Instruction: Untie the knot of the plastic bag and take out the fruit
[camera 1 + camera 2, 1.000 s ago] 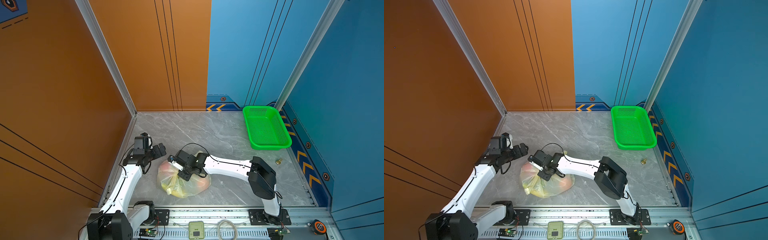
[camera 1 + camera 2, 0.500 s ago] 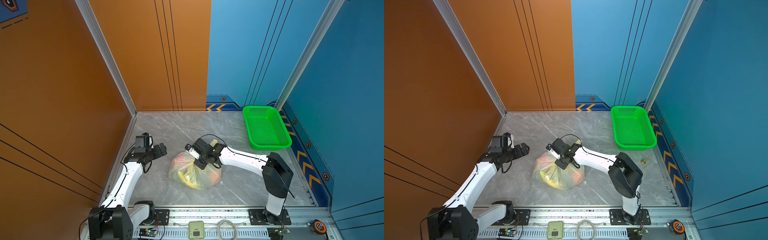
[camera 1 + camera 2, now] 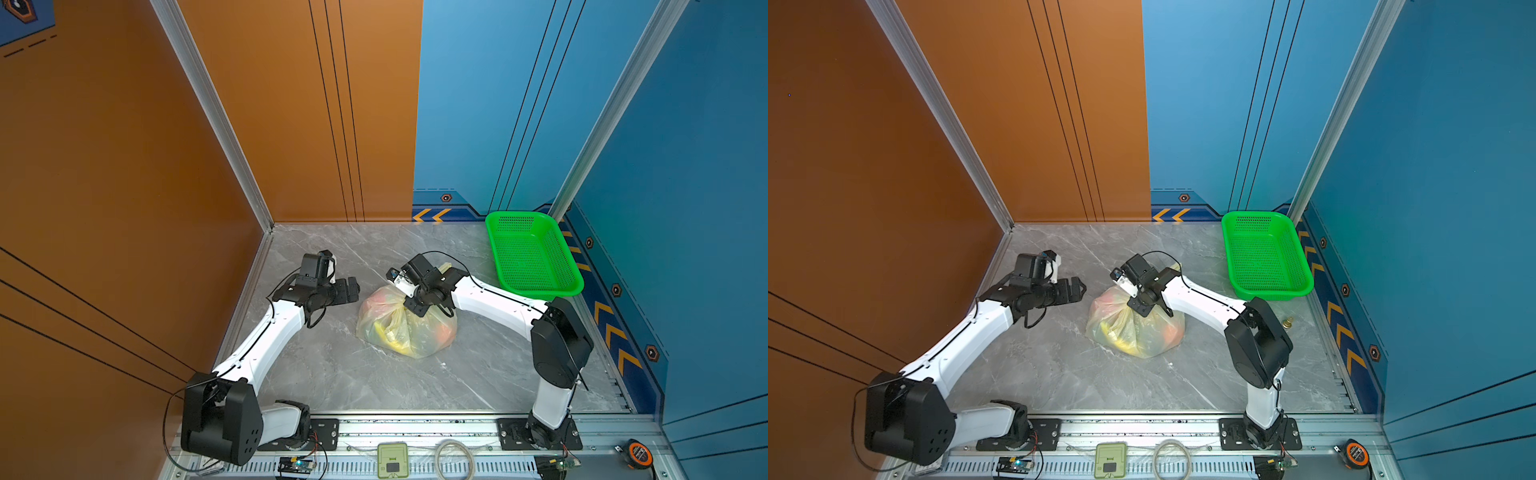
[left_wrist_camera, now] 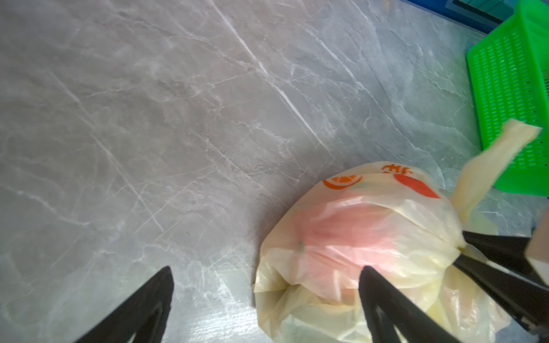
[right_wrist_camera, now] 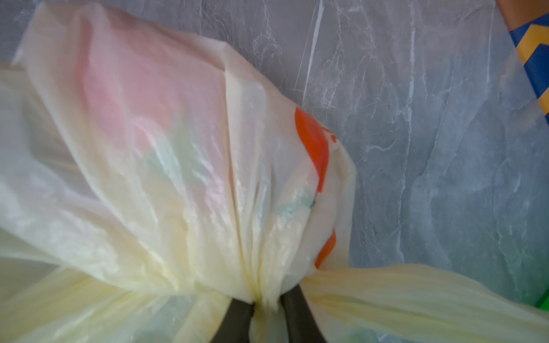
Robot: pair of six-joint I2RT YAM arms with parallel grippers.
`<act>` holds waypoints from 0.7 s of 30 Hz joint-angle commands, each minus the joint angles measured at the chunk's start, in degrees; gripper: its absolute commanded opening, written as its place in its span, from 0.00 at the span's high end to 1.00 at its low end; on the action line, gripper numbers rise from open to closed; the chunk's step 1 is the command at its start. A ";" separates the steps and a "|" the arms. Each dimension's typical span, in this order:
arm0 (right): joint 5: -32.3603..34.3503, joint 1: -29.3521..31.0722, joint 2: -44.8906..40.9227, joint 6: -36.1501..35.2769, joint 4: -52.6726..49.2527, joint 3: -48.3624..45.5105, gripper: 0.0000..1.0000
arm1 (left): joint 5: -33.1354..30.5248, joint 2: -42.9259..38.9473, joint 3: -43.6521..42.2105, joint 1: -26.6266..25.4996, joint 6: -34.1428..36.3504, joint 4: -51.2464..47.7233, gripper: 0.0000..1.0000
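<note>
The plastic bag (image 3: 405,328) (image 3: 1133,328) lies mid-table, translucent pale yellow with red-orange prints. Fruit shows through it: a pink-red piece (image 4: 341,234) (image 5: 127,89) and a yellow banana (image 3: 390,338). My right gripper (image 3: 413,307) (image 3: 1138,306) (image 5: 267,300) points down onto the bag's top, its two dark fingers pressed on the gathered knot (image 5: 261,285). A flat handle strip (image 5: 416,291) (image 4: 490,160) sticks out sideways. My left gripper (image 3: 353,289) (image 3: 1079,289) (image 4: 266,268) hangs wide open just left of the bag, nothing between its fingers.
A green perforated basket (image 3: 536,291) (image 3: 1275,294) stands at the back right against the blue wall. A small brass piece (image 3: 1287,322) lies beside the right arm. The orange wall runs close behind the left arm.
My right gripper has dragged the bag by its top to the right and farther back, towards the middle of the table. The left gripper has also moved to the right and farther back, still open.
</note>
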 commanded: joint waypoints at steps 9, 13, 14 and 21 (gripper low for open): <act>-9.69 -3.98 -15.88 10.79 -6.21 -5.56 0.27 | 1.52 8.25 14.39 -14.55 14.07 -10.16 0.06; -11.60 -8.30 -21.54 14.61 -6.21 -9.47 0.19 | 2.21 10.10 16.33 -17.53 18.34 -12.78 0.10; -11.80 -8.76 -22.43 14.91 -6.14 -10.18 0.18 | 1.77 10.60 16.61 -18.04 19.03 -13.24 0.10; -13.29 -10.85 -25.92 17.91 -3.57 -15.19 0.15 | -5.67 15.92 19.00 -22.12 25.96 -13.66 0.24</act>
